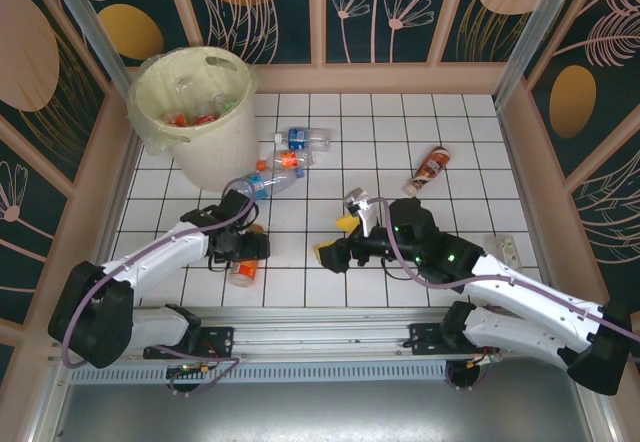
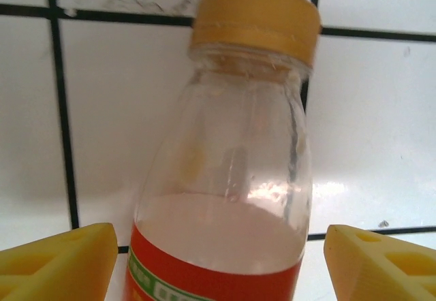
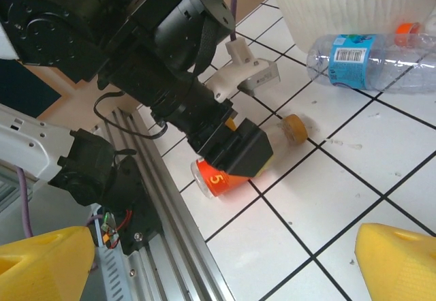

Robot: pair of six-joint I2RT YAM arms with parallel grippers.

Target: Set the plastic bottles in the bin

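A clear plastic bottle with an orange-yellow cap and a red label lies on the white tiles near the front rail. My left gripper straddles its body, jaws open, a gap showing on each side; from above the gripper covers the bottle. My right gripper hovers open and empty mid-table, its yellow fingertips facing the left arm. Three bottles lie beside the cream bin, which holds several more. A brown-red bottle lies further right.
The metal front rail runs just in front of the straddled bottle. A clear blue-labelled bottle lies by the bin wall. A clear plastic item sits near the right arm. Wooden walls enclose the tiles.
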